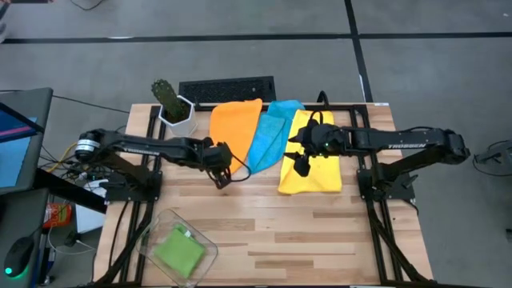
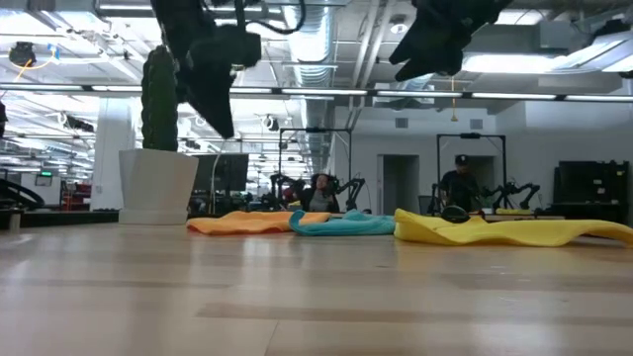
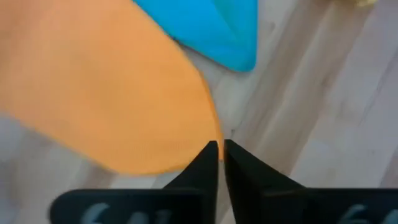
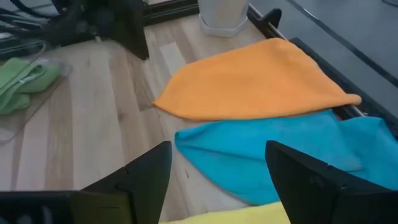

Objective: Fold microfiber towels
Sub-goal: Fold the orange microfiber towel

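A robotics lab in an open industrial hall. Behind the wooden table (image 2: 316, 287), exposed ceiling ducts (image 2: 326, 40) and strip lights run overhead, more robot arm rigs (image 2: 475, 163) stand on frames, and two people (image 2: 321, 190) sit at them beyond the table.

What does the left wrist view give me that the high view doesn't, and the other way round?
Left wrist only: the left gripper nearly closed in the air above the edge of the orange towel; no cloth is pinched.
High view only: the yellow towel beneath the open right gripper, the green towel in a clear container, and the cactus.
Both: the orange towel, the blue towel and the wooden table.
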